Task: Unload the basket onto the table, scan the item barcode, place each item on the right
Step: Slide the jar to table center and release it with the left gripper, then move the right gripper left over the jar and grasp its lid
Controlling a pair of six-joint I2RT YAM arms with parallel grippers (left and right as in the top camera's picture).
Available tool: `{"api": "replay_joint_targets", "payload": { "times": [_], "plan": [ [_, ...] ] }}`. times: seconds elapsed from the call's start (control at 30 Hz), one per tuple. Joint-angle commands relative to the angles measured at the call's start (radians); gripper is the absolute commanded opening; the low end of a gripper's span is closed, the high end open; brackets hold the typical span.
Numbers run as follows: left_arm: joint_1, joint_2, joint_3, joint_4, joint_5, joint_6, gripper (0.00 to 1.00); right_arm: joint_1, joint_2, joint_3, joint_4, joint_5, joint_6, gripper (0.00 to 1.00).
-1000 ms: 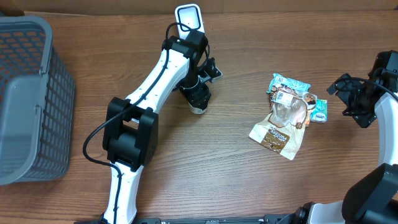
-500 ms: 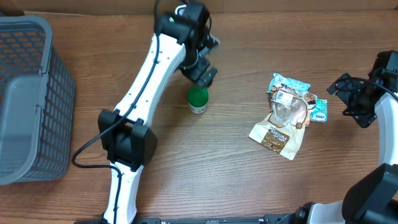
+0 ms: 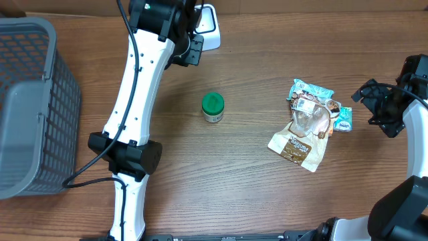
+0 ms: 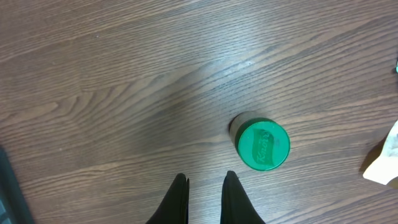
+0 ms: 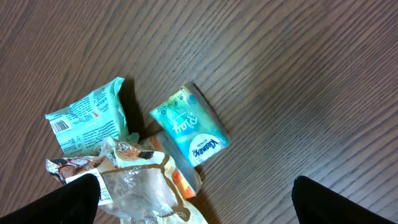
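Reaches far up the table with the left arm, left gripper pinched shut on nothing beside the white scanner, green-lidded jar upright just right of its fingertips and nearer the robot; holds the right gripper wide open, snack packets just ahead

Open table apparently rings the green-lidded jar; packets crowd the right, basket the left.
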Motion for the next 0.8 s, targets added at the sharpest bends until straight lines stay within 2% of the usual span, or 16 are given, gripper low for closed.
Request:
{"api": "replay_joint_targets", "payload": {
  "times": [0.0, 0.1, 0.23, 0.33, 0.43, 0.53, 0.57, 0.6, 0.7, 0.73, 0.77],
  "plan": [
    [-0.004, -0.005, 0.016, -0.003, -0.009, -0.029, 0.04, 0.000, -0.022, -0.007, 0.002, -0.006, 0.005, 1.00],
    [-0.002, -0.005, 0.016, -0.003, -0.009, -0.041, 0.04, 0.000, -0.022, -0.008, 0.000, -0.045, 0.005, 1.00],
    [0.016, -0.009, 0.016, -0.003, 0.007, -0.066, 0.04, 0.000, -0.022, -0.008, -0.088, -0.236, 0.006, 1.00],
    [0.049, -0.029, 0.016, -0.003, 0.052, -0.066, 0.04, 0.000, -0.022, -0.007, -0.082, -0.357, -0.004, 1.00],
    [0.097, -0.064, 0.016, -0.003, 0.074, -0.066, 0.04, 0.021, -0.022, -0.007, -0.077, -0.449, -0.092, 0.90],
    [0.149, -0.103, 0.016, -0.003, 0.072, -0.061, 0.04, 0.092, -0.022, -0.005, -0.077, -0.441, -0.140, 0.90],
    [0.165, -0.113, 0.016, -0.003, 0.073, -0.061, 0.07, 0.122, -0.022, -0.002, -0.077, -0.414, -0.140, 0.90],
    [0.180, -0.120, 0.016, -0.003, 0.072, -0.061, 0.24, 0.166, -0.022, 0.002, -0.076, -0.378, -0.139, 0.90],
    [0.213, -0.127, 0.016, -0.003, 0.071, -0.061, 0.61, 0.306, -0.022, 0.033, -0.074, -0.281, -0.126, 0.93],
    [0.220, -0.127, 0.016, -0.003, 0.065, -0.061, 0.83, 0.357, -0.022, 0.051, -0.077, -0.251, -0.119, 0.93],
    [0.226, -0.127, 0.016, -0.003, 0.056, -0.054, 1.00, 0.408, -0.022, 0.072, -0.080, -0.216, -0.103, 0.94]
  ]
}}
